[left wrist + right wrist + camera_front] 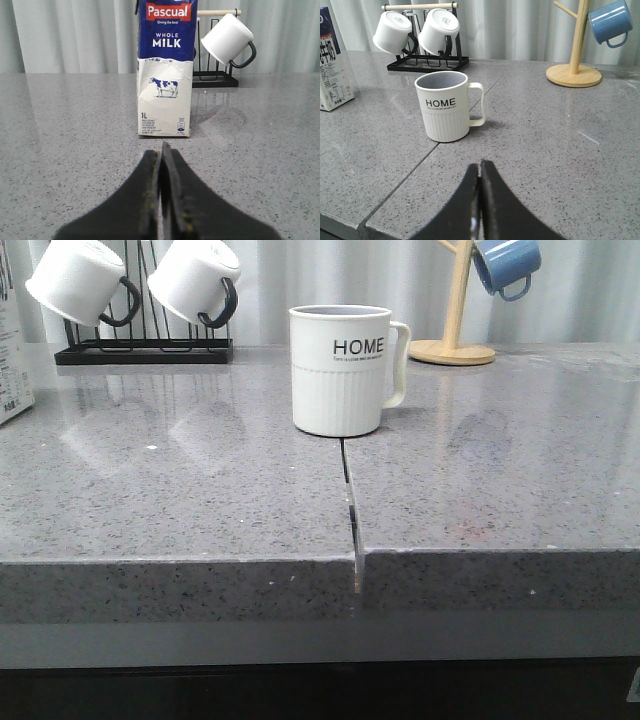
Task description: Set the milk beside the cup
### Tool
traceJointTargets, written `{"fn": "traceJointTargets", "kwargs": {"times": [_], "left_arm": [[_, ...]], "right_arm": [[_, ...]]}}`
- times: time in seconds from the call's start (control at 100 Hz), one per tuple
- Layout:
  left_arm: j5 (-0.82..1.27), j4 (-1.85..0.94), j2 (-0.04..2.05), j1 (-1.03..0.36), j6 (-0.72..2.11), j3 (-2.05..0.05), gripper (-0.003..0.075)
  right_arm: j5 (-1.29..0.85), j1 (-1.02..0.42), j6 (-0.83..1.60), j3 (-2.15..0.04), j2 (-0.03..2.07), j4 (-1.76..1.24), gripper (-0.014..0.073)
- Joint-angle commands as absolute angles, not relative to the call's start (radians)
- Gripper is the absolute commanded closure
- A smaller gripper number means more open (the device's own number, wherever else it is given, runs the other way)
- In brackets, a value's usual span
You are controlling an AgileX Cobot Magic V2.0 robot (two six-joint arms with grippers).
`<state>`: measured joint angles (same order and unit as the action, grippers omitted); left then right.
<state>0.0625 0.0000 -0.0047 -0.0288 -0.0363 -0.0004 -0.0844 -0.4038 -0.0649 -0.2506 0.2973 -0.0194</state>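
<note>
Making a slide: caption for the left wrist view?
Closed left gripper faces the upright milk on the grey counter.

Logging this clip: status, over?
Left gripper shut, empty, facing milk carton. Right gripper shut, empty. HOME mug at centre; carton stands far left, apart. Path between unobstructed.

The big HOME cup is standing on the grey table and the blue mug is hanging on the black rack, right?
Not quite. The HOME cup does stand on the grey table, but the blue mug hangs on the wooden mug tree, not the black rack. That rack holds the white mugs. The front view shows it.
</note>
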Motion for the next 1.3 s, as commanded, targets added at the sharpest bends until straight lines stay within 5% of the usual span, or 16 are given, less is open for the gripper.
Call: {"fn": "traceJointTargets", "kwargs": {"times": [0.0,0.58,0.72,0.84,0.94,1.29], "left_arm": [[0.013,0.022,-0.037,-0.027,-0.037,-0.042,0.0741],[0.233,0.060,0.194,-0.027,-0.037,-0.327,0.0733],[0.231,0.073,0.293,-0.027,-0.037,-0.369,0.0555],[0.174,0.073,0.373,-0.027,-0.037,-0.396,0.0212],[0.129,0.073,0.438,-0.027,-0.037,-0.414,0.0010],[-0.149,0.018,0.709,-0.027,-0.037,-0.466,0.0072]], "right_arm": [[-0.012,-0.403,-0.060,-0.278,0.303,-0.020,0.0662],[-0.012,-0.403,-0.060,-0.278,0.303,-0.020,0.0662],[-0.012,-0.403,-0.060,-0.278,0.303,-0.020,0.0662],[-0.012,-0.403,-0.060,-0.278,0.303,-0.020,0.0662],[-0.012,-0.403,-0.060,-0.278,0.303,-0.020,0.0662],[-0.012,-0.403,-0.060,-0.278,0.303,-0.020,0.0662]]}}
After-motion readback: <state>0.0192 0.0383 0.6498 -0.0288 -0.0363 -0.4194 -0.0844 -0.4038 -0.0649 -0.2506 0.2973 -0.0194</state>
